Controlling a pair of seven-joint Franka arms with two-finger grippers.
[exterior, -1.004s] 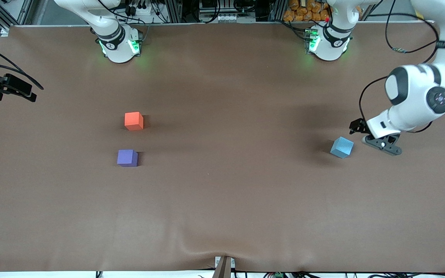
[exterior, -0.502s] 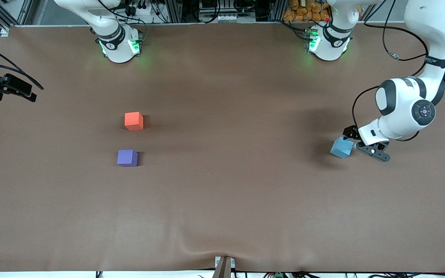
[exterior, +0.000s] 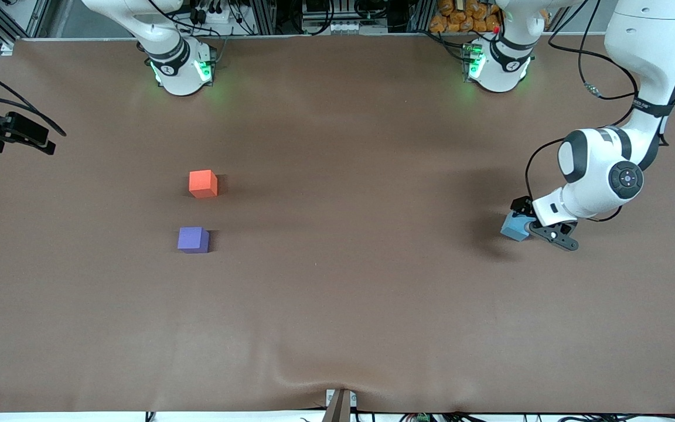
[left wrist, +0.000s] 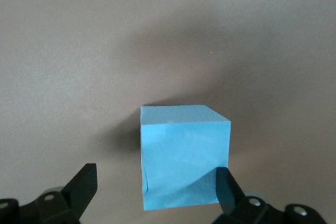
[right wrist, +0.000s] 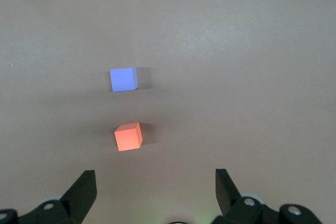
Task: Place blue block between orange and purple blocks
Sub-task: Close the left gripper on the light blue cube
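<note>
Three cubes on the brown table (exterior: 337, 305), one of each colour: 1 blue block (exterior: 513, 227), 1 orange block (exterior: 203, 183), 1 purple block (exterior: 193, 240).

Front view gives the whole layout. Blue block sits toward the left arm's end of the table, well apart from the other two. Orange and purple sit toward the right arm's end, near each other w/ a bare gap between them; purple is nearer the front camera than orange. Left gripper (exterior: 532, 225) is low at the blue block, partly covering it, so the front view can't show how the fingers stand around the cube. Right gripper (exterior: 12, 133) is at the table edge at the right arm's end, waiting, seen only as a dark shape there.

Left wrist view fills that in: blue block (left wrist: 185, 156) rests on the table, and left gripper (left wrist: 155, 187) is spread wide w/ the cube in the gap between its fingers. One fingertip (left wrist: 227, 187) overlaps the cube's lower corner; the other (left wrist: 84, 184) stands apart from it. Contact can't be told; cube not lifted.

Right wrist view shows what the front view lacks of that claw: right gripper (right wrist: 155, 190) spread wide, nothing in it, w/ orange block (right wrist: 128, 136) and purple block (right wrist: 123, 79) both in sight, each separate.
</note>
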